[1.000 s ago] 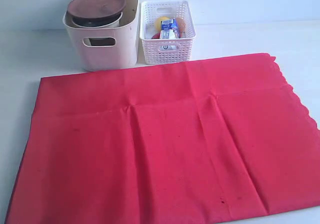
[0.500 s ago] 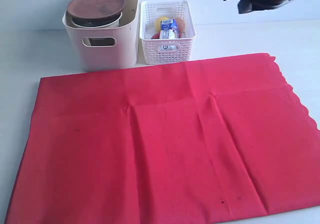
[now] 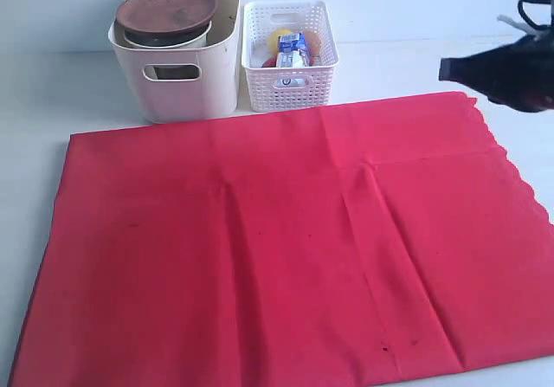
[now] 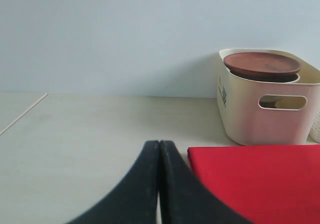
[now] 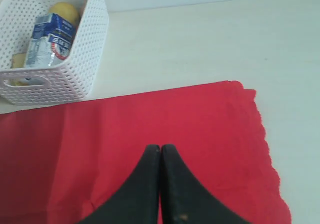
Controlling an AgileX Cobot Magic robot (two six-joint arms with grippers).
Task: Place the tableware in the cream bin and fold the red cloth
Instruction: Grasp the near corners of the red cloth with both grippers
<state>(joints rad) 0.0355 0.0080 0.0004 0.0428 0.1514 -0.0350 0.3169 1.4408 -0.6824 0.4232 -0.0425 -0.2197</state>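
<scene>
Cloth covers most of the exterior view: the red cloth (image 3: 286,248) lies spread flat on the pale table (image 3: 389,71), with shallow creases down its middle and its scalloped edge along the right of the frame. At upper left, just beyond the cloth's far edge, stands the cream bin (image 3: 177,80). A wooden plate (image 3: 167,10) rests across its top, and the pale rim of a bowl (image 3: 177,37) shows just beneath. Beside the bin, toward the centre, sits the white basket (image 3: 288,80) holding a milk carton (image 3: 293,51) and a lemon (image 3: 279,35). The right gripper (image 3: 454,68) hangs blurred at the upper right, above the cloth's far right corner; from here I cannot tell how its jaws stand.

The left wrist view shows the left gripper (image 4: 159,145) with both black fingers pressed flat together and nothing between them, over bare table just beside a corner of the cloth. The bin with the plate on top stands beyond that corner.

The right wrist view shows the right gripper's fingers also closed tight on each other, empty, poised over the cloth near its scalloped corner. The basket with the carton and lemon stands just past the cloth's edge.
</scene>
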